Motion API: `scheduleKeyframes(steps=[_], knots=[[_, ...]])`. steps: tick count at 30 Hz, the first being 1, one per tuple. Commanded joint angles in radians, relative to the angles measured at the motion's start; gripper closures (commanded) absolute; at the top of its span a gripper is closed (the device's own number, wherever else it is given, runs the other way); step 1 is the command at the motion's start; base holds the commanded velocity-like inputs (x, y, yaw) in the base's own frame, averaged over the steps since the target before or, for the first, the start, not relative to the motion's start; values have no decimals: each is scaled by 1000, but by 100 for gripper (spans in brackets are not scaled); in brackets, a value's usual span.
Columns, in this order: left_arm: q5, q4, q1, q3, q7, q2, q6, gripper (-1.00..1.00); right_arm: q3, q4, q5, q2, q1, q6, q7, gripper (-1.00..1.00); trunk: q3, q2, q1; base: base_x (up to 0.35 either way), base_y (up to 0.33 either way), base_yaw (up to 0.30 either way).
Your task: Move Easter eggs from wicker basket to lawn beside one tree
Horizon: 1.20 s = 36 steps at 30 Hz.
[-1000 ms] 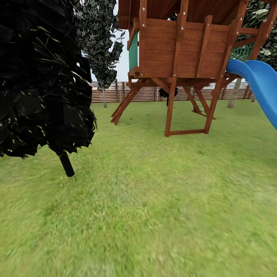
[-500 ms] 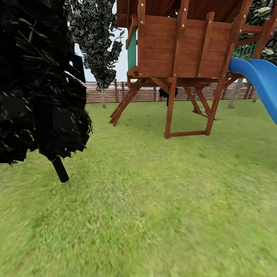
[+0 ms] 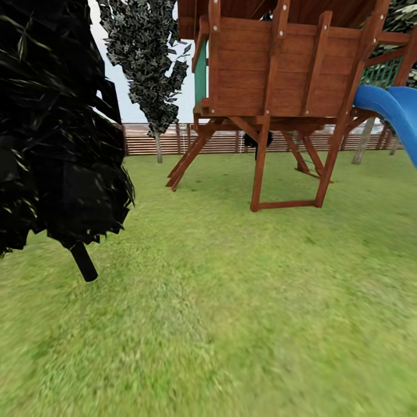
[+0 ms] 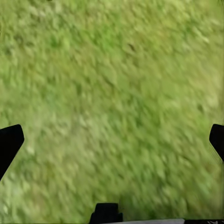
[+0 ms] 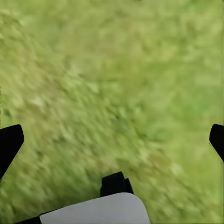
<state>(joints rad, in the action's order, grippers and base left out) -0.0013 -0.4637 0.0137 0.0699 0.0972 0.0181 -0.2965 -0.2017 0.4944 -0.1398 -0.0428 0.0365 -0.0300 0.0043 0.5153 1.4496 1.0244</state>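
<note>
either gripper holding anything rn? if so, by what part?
Nothing held. Left gripper and right gripper both have fingers spread wide, with just lawn between them.

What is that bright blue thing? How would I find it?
Start at the big wooden play tower on the lawn. The blue slide hangs off its right side, sloping down. It is the one smooth, bright blue thing among brown beams and dark trees.

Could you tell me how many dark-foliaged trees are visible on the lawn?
At least 3: a large dark tree close at the left, a thinner tree by the fence, and more at the right behind the slide. Others may be hidden behind the playhouse.
</note>
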Motion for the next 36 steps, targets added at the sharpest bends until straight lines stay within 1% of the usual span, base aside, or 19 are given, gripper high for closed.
scheduleKeyframes(steps=[1, 19, 25, 36], knots=[[0, -1, 0, 7, 10, -1, -1, -100, 1, -1, -10, 0, 0, -3, 0, -100, 1, 0, 1, 305, -168, 90], [0, -1, 0, 8, 10, 0, -1, -100, 1, -1, -10, 0, 0, -4, 0, -100, 1, 0, 1, 303, -169, 8], [0, -1, 0, 8, 10, -1, -1, -100, 1, 0, -10, 0, 0, -4, 0, -100, 1, 0, 1, 296, -168, 120], [0, -1, 0, 8, 10, 0, -1, -100, 1, 0, -10, 0, 0, -3, 1, -100, 1, 0, 1, 317, -129, 11]])
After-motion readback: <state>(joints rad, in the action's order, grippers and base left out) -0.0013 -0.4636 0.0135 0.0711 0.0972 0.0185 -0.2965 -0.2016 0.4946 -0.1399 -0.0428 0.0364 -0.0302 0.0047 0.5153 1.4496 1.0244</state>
